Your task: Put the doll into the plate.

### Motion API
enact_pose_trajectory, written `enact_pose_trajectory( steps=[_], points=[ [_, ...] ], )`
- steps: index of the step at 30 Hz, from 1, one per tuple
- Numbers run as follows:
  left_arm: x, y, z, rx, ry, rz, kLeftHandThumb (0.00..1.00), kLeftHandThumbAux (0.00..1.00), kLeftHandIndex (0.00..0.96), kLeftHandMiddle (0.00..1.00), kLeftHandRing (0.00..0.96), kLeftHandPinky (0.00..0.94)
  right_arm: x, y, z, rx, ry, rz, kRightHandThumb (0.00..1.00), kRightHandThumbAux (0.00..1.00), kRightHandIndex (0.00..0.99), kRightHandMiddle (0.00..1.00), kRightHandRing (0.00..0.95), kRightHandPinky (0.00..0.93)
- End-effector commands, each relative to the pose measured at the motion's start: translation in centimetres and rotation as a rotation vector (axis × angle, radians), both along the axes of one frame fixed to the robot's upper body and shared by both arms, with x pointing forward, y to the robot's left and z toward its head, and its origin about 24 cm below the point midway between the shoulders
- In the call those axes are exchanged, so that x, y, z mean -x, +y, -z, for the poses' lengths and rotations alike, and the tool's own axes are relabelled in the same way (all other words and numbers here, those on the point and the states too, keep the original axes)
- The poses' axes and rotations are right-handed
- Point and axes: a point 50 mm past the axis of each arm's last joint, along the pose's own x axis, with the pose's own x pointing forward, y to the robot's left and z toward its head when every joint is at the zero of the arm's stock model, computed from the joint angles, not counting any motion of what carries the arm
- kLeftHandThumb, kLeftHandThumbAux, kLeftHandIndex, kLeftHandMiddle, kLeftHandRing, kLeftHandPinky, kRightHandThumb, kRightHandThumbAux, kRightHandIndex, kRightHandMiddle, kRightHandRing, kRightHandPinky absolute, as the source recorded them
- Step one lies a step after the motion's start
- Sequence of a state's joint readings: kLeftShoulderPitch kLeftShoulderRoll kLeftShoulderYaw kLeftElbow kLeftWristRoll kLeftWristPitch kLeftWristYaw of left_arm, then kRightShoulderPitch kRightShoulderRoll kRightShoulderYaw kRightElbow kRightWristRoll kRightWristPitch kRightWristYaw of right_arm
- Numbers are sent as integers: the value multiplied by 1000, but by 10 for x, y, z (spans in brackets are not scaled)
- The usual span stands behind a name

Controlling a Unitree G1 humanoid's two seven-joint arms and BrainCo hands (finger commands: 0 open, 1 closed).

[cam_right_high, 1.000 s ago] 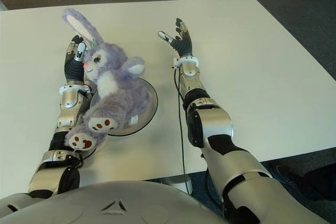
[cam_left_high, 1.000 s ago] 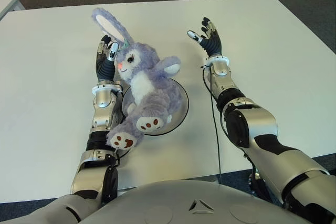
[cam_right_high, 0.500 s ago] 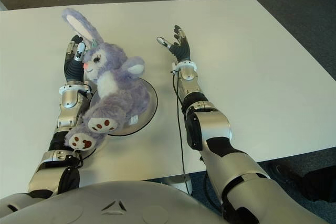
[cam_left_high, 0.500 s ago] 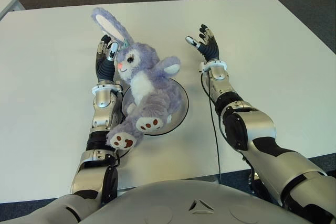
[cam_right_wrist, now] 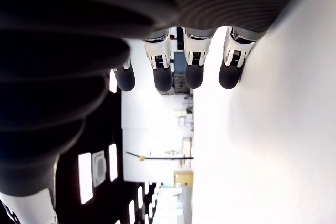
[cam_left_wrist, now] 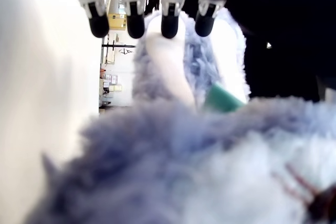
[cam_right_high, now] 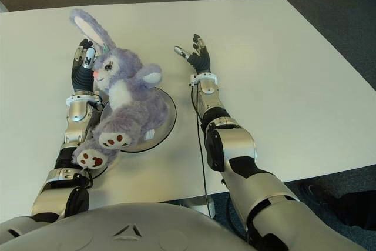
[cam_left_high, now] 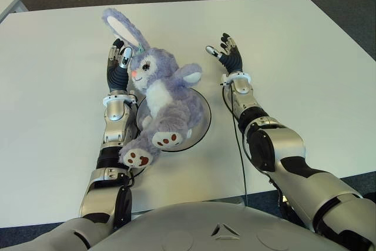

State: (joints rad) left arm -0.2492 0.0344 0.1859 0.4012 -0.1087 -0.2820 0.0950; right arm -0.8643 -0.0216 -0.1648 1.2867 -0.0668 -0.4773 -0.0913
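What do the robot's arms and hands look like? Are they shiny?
Yes! Both arms are shiny silver shells with black joints. The left hand and right hand are black, with ribbed black wrists, white wrist rings and pale patches near the fingertips. A thin black cable runs along the right arm.

I count one doll [cam_left_high: 157, 89], one plate [cam_left_high: 200, 123], and one desk [cam_left_high: 53, 86] under them. Two hands show: my left hand [cam_left_high: 117, 63] and my right hand [cam_left_high: 226, 51].
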Motion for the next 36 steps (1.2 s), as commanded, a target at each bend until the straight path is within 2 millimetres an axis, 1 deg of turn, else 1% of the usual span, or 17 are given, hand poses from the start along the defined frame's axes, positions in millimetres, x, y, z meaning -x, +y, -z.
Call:
enact_pose_trajectory(
  steps=[1, 13, 25, 36],
  points=[
    [25, -2, 40, 49, 138, -26, 0, 376, 0, 49, 29, 0, 9, 0, 18, -37, 65, 12, 0, 702, 22, 40, 20, 15],
    [25, -2, 40, 56, 138, -31, 0, 384, 0, 34, 17, 0, 16, 3, 31, -72, 113, 15, 0, 719, 47, 46, 29, 21],
    [26, -3, 40, 74, 132, -33, 0, 393, 0, 36, 17, 0, 21, 1, 40, -95, 151, 17, 0, 729, 42, 43, 28, 25],
    [28, -2, 40, 74, 131, -28, 0, 397, 0, 30, 9, 0, 21, -2, 42, -131, 155, 14, 13, 710, 42, 54, 36, 27]
  ],
)
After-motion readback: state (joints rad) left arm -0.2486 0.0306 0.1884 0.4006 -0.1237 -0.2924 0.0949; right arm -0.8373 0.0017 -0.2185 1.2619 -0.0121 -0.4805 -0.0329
